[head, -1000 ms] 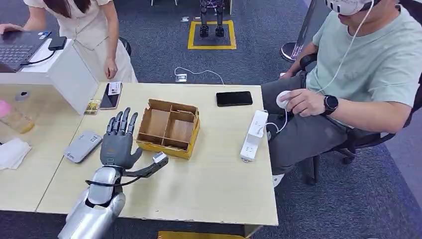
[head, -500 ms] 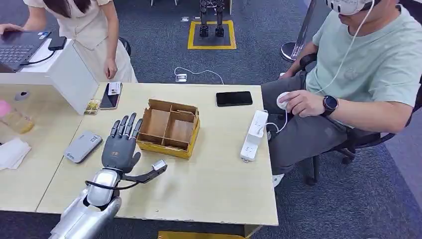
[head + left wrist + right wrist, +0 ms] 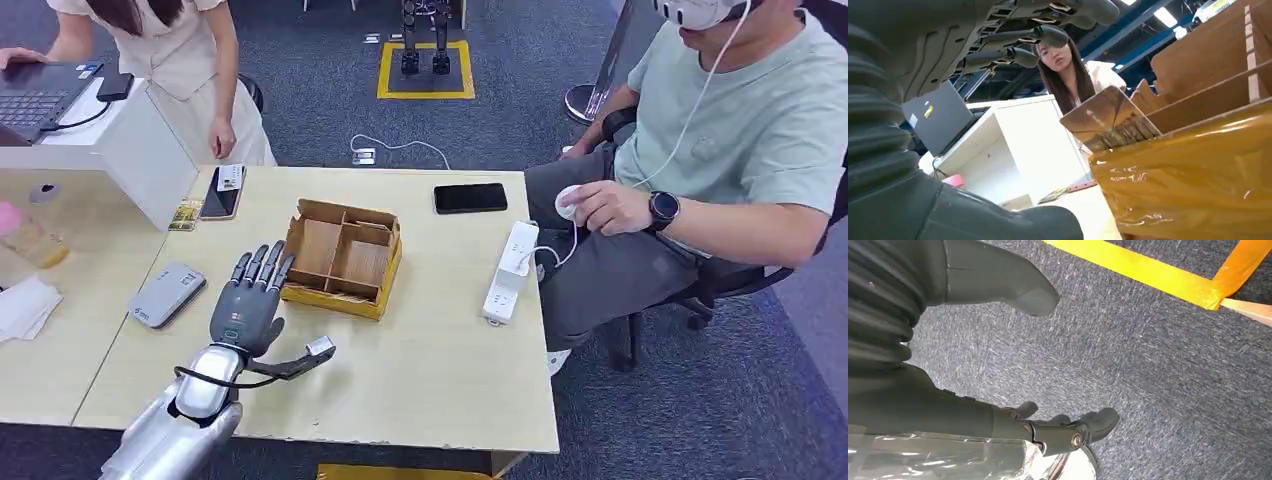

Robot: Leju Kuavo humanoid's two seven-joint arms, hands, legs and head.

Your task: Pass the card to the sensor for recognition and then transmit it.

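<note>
Grey left hand point(image 3: 247, 308): fingers spread wide, empty, just beside the cardboard box point(image 3: 340, 258).
Right hand point(image 3: 998, 421): hangs loose, fingers apart, holding nothing.
Sensor point(image 3: 167, 293): 9 o'clock, near.
Card point(image 3: 185, 214): probably the small one at 11 o'clock, untouched.
Reach: swing to 11 o'clock, clear the box, pinch one edge.

My left arm point(image 3: 185, 420) comes up from below, silver, bent at the wrist. My left robot hand point(image 3: 247, 305) is held flat, palm down, with its fingers point(image 3: 262, 266) straight, a little apart and pointing forward, and it holds nothing. The thumb point(image 3: 1013, 220) sticks out to the side. My right robot hand point(image 3: 998, 360) hangs over the floor, fingers point(image 3: 1098, 421) loosely curled but apart, thumb clear of them, nothing in it.
</note>
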